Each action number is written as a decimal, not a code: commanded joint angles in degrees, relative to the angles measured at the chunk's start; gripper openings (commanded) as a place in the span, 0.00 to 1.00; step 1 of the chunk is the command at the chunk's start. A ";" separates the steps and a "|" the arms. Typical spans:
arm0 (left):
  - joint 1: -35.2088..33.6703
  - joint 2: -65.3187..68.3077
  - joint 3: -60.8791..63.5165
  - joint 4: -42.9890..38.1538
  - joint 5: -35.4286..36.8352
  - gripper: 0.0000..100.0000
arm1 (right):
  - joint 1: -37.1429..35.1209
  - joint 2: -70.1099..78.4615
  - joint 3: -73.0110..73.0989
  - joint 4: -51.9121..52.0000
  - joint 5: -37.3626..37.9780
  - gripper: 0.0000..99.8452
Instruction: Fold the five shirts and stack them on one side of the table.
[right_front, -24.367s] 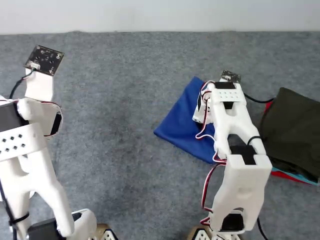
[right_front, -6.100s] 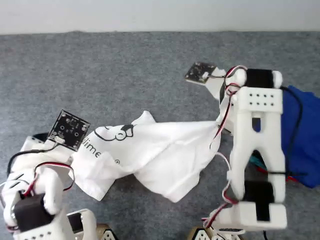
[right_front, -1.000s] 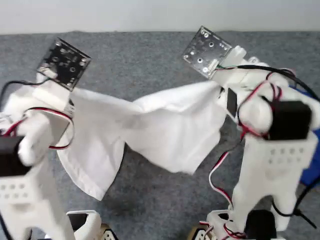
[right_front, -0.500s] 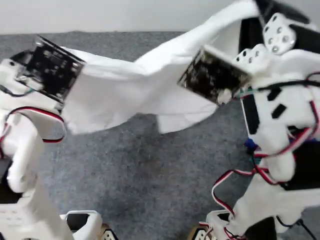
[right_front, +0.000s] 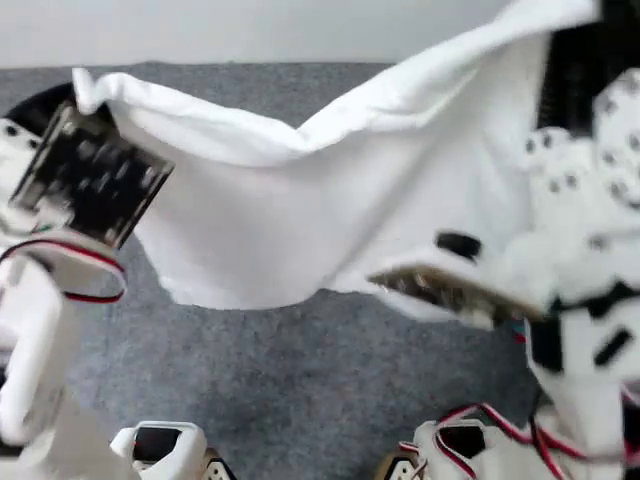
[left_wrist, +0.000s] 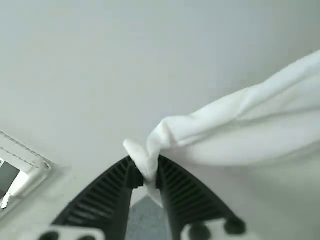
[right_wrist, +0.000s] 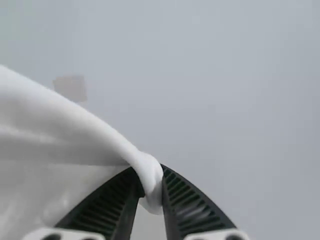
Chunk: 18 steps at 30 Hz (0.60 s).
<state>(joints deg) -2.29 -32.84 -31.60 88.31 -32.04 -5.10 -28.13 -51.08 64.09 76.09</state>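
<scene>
the left gripper (left_wrist: 145, 172) is clamped on a bunched corner of the white shirt (right_front: 330, 220), and the right gripper (right_wrist: 150, 192) pinches the opposite corner the same way. the shirt hangs in the air between them — its held edge runs side to side from arm to arm, with the body drooping below, seemingly off the grey table (right_front: 300, 400). laying it flat likely means lowering both ends together — each arm has one end.

A bench (right_front: 300, 400) with a rough, dark grey, carpet-like top runs back to a plain, pale grey-white wall (right_front: 250, 30). Light falls soft and even. The right wrist view shows a faint squarish patch (right_wrist: 70, 87) on the wall, and the left wrist view a white-edged frame (left_wrist: 20, 160) of unclear kind.
</scene>
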 joint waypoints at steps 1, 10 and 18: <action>0.00 -1.05 -5.67 0.53 -0.70 0.01 | 3.47 -2.24 -1.49 -1.01 0.44 0.01; -0.09 -1.14 -17.27 12.40 -0.79 0.01 | 6.11 -7.25 -1.49 10.51 0.35 0.01; -3.16 -6.68 -12.79 12.31 -1.67 0.01 | 6.11 -10.51 -1.49 18.59 -0.97 0.01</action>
<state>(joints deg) -5.01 -37.76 -46.64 99.38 -33.10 0.26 -37.89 -51.16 81.14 76.18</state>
